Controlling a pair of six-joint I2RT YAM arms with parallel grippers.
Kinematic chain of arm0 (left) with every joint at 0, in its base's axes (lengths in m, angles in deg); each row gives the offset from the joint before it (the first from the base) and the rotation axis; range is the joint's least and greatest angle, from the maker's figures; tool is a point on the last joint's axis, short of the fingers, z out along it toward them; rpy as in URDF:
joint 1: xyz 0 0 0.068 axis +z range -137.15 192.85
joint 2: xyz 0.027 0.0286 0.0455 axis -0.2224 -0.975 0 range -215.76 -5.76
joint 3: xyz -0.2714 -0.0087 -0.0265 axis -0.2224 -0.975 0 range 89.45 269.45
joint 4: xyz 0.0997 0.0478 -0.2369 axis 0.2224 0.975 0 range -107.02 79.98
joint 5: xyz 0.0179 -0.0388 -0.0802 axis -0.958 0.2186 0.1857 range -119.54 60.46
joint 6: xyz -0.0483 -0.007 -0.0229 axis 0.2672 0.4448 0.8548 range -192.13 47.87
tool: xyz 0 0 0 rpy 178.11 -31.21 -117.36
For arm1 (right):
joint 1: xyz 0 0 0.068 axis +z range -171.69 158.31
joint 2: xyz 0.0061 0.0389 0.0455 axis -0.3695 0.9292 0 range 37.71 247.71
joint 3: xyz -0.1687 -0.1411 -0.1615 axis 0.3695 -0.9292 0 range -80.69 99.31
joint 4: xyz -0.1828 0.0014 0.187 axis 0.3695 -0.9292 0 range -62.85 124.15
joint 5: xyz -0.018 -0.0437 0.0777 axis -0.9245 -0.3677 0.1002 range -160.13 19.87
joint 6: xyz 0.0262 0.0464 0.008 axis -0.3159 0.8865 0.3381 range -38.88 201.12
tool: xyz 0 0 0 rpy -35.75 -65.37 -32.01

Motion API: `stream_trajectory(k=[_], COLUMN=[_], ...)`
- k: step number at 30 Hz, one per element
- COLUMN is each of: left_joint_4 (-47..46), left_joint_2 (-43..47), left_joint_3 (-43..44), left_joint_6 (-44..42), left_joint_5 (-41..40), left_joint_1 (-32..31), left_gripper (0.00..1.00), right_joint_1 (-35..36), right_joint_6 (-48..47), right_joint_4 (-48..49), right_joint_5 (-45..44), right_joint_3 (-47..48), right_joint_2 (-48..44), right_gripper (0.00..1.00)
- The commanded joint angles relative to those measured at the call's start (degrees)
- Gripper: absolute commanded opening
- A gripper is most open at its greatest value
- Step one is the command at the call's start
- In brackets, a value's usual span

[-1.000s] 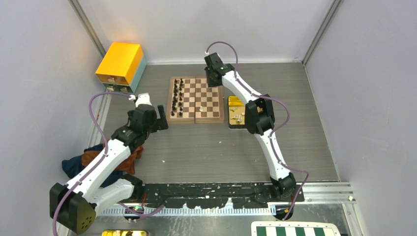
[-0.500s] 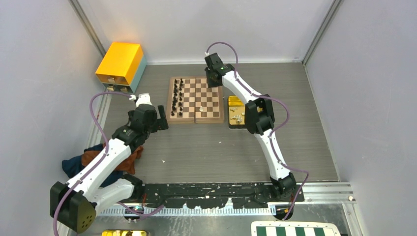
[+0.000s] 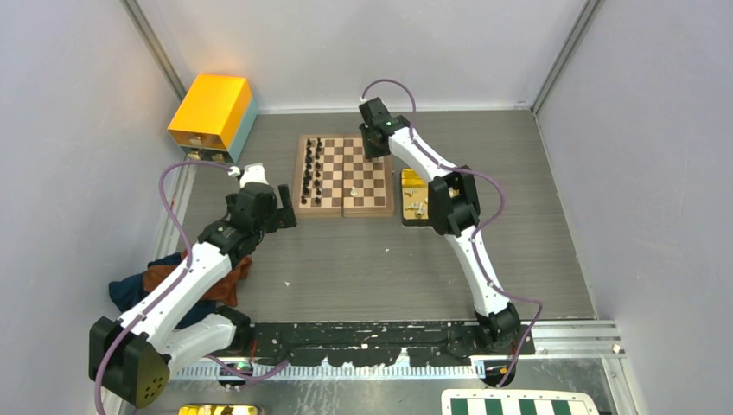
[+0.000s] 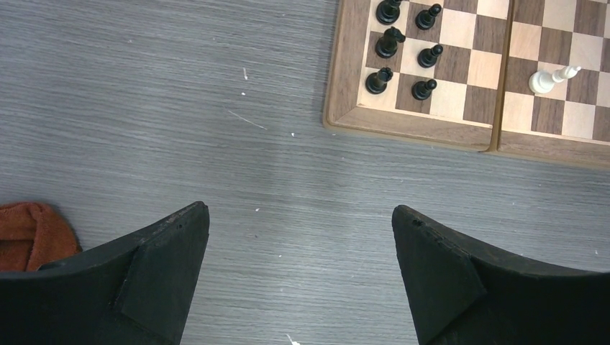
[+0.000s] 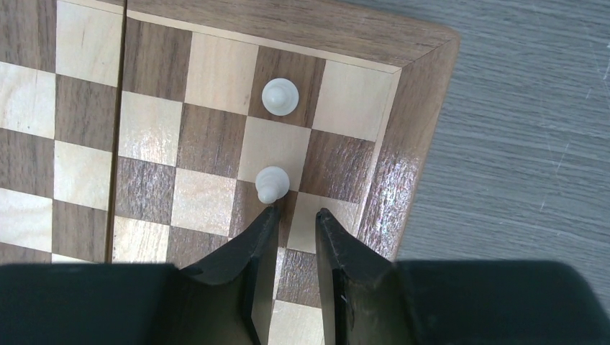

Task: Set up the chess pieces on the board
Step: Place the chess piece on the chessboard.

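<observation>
The wooden board lies at the back middle of the table. Black pieces fill its two left columns, and one white piece stands near its front centre. My right gripper hangs over the board's far right corner. In the right wrist view its jaws stand narrowly apart with nothing between them. One white pawn stands just off the left fingertip, and a second stands a row beyond. My left gripper is wide open and empty over bare table near the board's front left corner.
A gold tray with several white pieces sits right of the board. A yellow box stands at the back left. A heap of orange and blue cloth lies by the left arm. A green-and-white checkered board lies at the bottom edge.
My right wrist has shifted slightly to the left over the board's far right corner. The left arm has not moved.
</observation>
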State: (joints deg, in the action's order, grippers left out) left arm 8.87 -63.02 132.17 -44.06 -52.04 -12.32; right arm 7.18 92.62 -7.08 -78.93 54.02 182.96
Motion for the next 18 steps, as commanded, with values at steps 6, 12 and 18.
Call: stream_trajectory(k=[6,12,18], left_joint_4=[-3.43,-3.72,-4.10], left_joint_2=[-0.14,-0.23,-0.57], left_joint_3=[1.23,1.30,1.45], left_joint_6=[-0.60,-1.18,-1.66], left_joint_5=[-1.36,-1.56,-1.82], left_joint_1=[-0.23,-0.23,-0.23], left_gripper=[0.99,0.99,1.00], right_joint_1=[-0.07,-0.25,-0.64], right_joint_6=[0.18,0.18,0.15], right_joint_4=[0.73,0.80,1.02], right_joint_5=[0.44,0.33,0.67], right_joint_3=[4.76,5.52,6.08], right_joint_2=[0.77,1.54,1.89], right_gripper=[0.32,0.32,0.32])
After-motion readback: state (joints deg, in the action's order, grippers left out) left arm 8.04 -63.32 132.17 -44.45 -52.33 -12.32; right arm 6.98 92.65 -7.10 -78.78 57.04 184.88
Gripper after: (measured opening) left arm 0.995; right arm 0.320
